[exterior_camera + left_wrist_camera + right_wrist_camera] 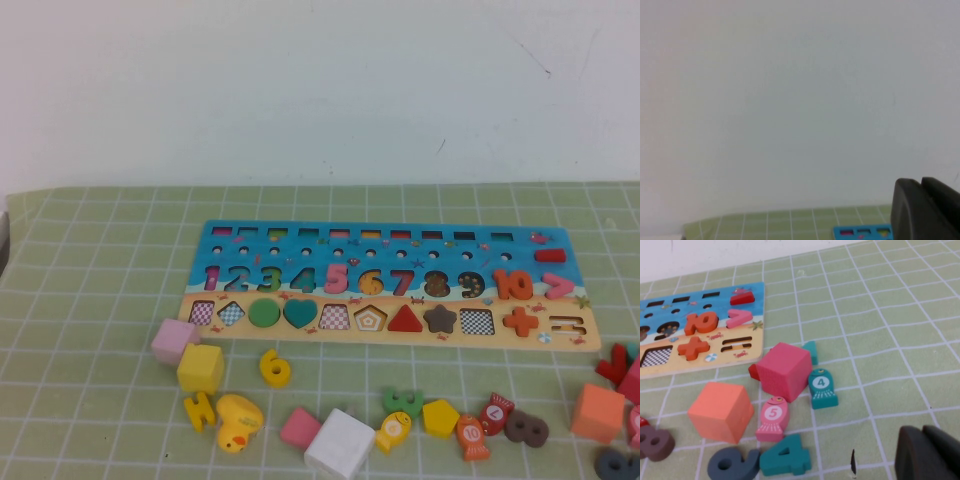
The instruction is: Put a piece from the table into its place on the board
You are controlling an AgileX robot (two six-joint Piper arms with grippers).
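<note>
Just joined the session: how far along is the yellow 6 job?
Nothing done yet: the yellow 6 lies on the green mat below the board, whose 6 slot is empty. Nothing in hand: the left hand is shut, away from the pieces; the right hand hovers near the board's right end. Picking and placing remain.

We read this as probably a lab test bench: light green grid-lined table mat [90,300], plain white wall [320,80], long wooden number puzzle board [390,285].
</note>
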